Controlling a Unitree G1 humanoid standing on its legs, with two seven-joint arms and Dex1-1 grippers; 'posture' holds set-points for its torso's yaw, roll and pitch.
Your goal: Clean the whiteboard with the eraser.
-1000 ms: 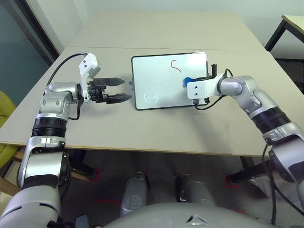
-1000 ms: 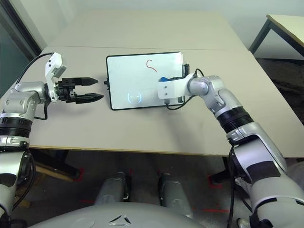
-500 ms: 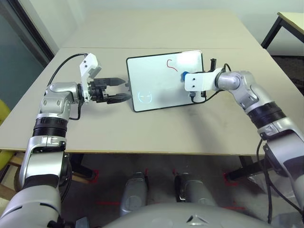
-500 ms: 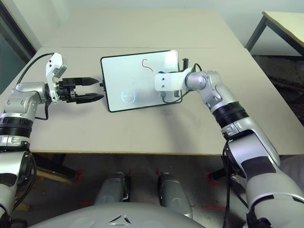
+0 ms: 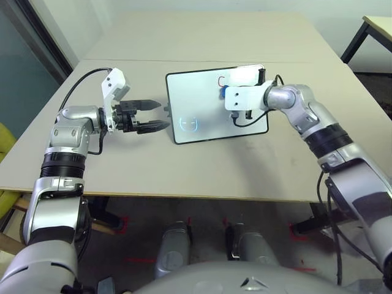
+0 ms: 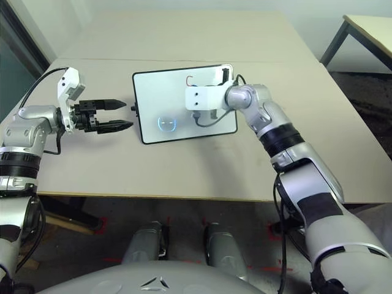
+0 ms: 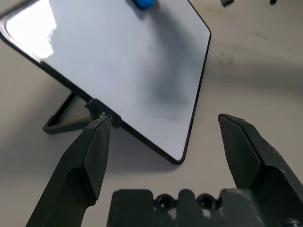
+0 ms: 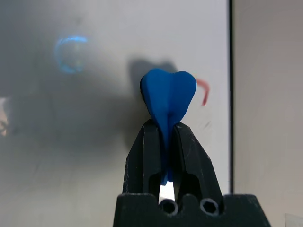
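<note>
The whiteboard (image 5: 205, 101) lies on the table between my arms, with a faint round reflection of light near its front left corner. My right gripper (image 8: 163, 126) is shut on the blue eraser (image 8: 169, 97), pressing it against the board close to the far edge. A short piece of a red pen mark (image 8: 204, 91) shows beside the eraser. My left gripper (image 5: 163, 115) stands open just left of the board, level with its side knob (image 7: 102, 111), its fingers apart from the frame.
A dark stand (image 7: 59, 118) sticks out from under the board on the left. The beige table (image 5: 202, 165) has bare room in front of the board and behind it. A second table (image 5: 375, 27) stands at the far right.
My right gripper has carried the eraser left and toward the board's far edge, onto the red mark, of which less now shows. The left arm has stayed put.
</note>
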